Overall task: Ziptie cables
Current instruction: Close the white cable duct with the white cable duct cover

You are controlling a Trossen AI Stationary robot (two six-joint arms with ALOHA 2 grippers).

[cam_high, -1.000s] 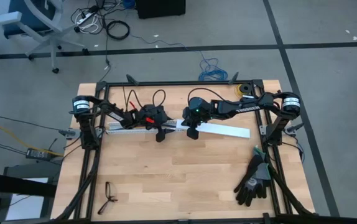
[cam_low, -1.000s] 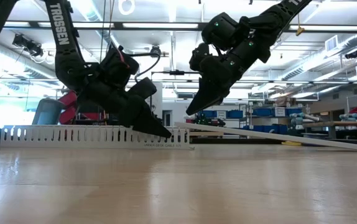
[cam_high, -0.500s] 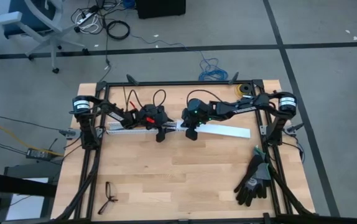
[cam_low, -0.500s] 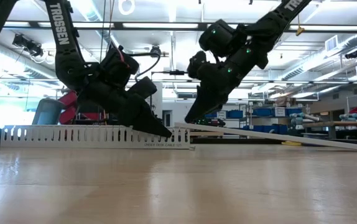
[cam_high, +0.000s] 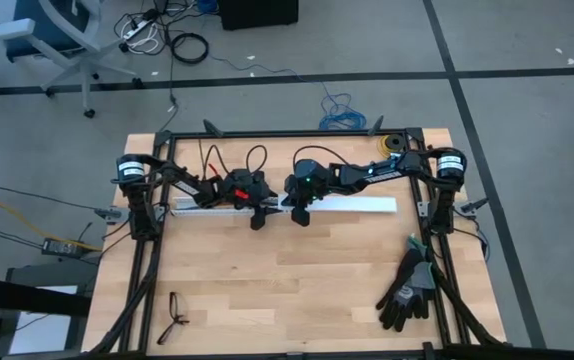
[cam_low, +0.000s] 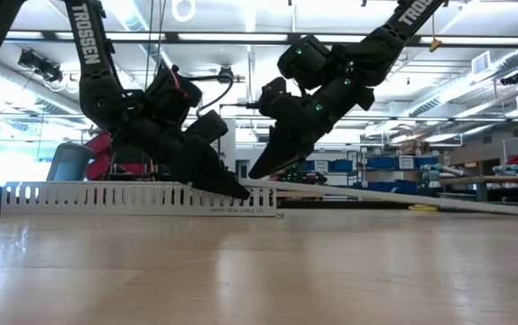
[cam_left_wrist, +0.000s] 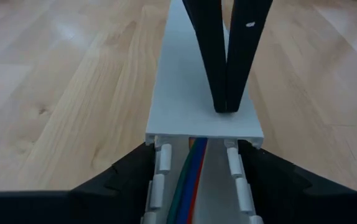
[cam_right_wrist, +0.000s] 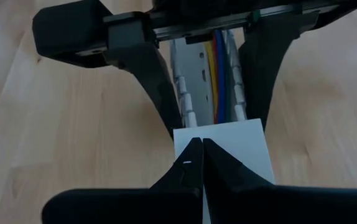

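Left gripper (cam_high: pixel 258 214) is straddling the slotted duct (cam_left_wrist: pixel 194 180), fingers apart, cables (cam_left_wrist: pixel 191 168) lying between them, while the right gripper (cam_right_wrist: pixel 198 163), fingers pressed together, is bearing on the white cover strip (cam_left_wrist: pixel 197 93).

Coloured cables (cam_left_wrist: pixel 190 180) — lying along slotted duct (cam_left_wrist: pixel 160 174)
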